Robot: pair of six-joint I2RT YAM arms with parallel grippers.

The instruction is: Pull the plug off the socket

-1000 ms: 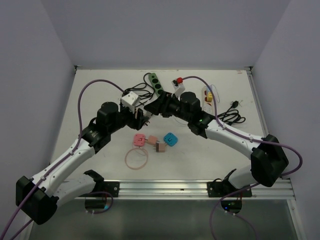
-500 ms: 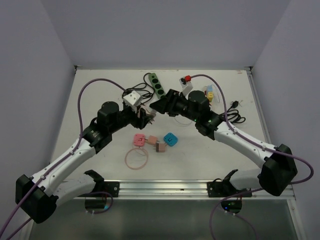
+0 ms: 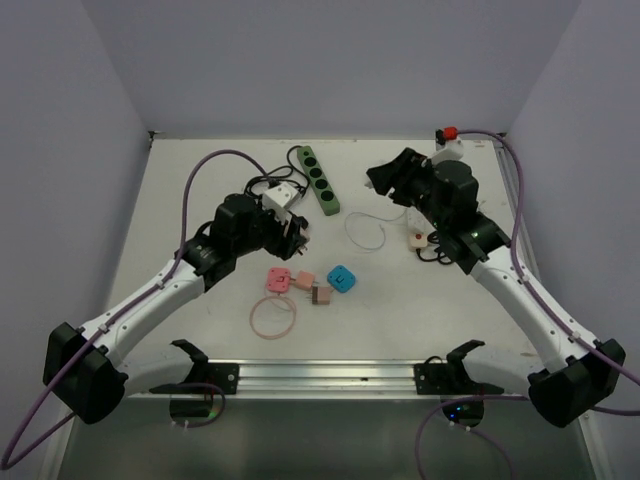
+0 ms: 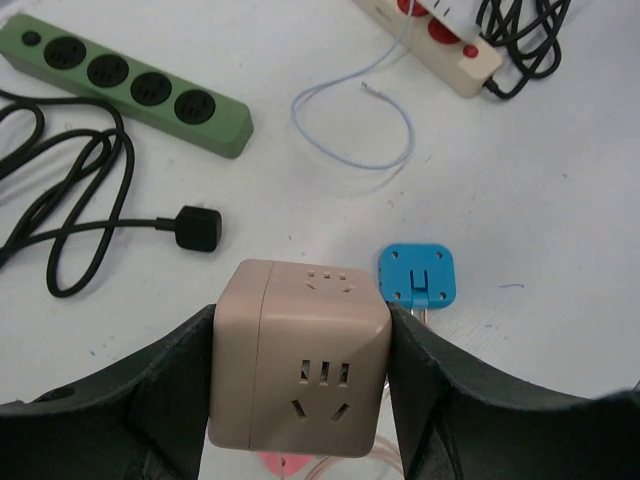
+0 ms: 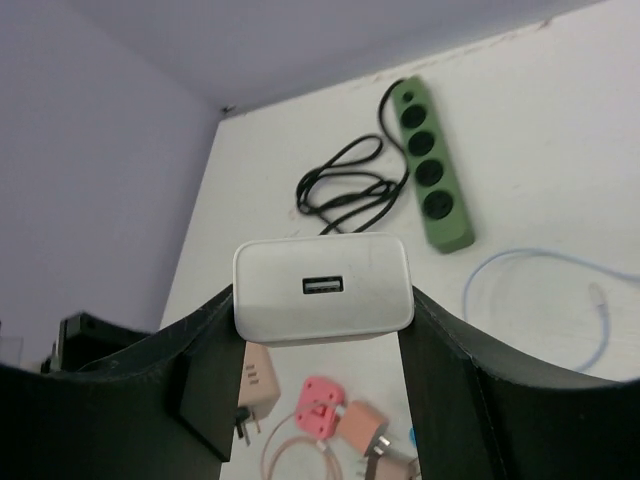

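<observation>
My left gripper is shut on a beige cube socket, held above the table with its empty slots facing the camera. From above, the left gripper sits left of centre and the socket is mostly hidden between its fingers. My right gripper is shut on a white USB charger plug and holds it in the air. From above, the right gripper is at the back right, well apart from the left one. The plug is out of the socket.
A green power strip with a black cord lies at the back. A thin cable loop and a white power strip lie under the right arm. Pink, beige and blue chargers and a pink cable lie at centre.
The two grippers were together at the centre with the plug in the socket. The right gripper has pulled away to the back right with the plug; the left gripper kept the socket and shifted slightly right.
</observation>
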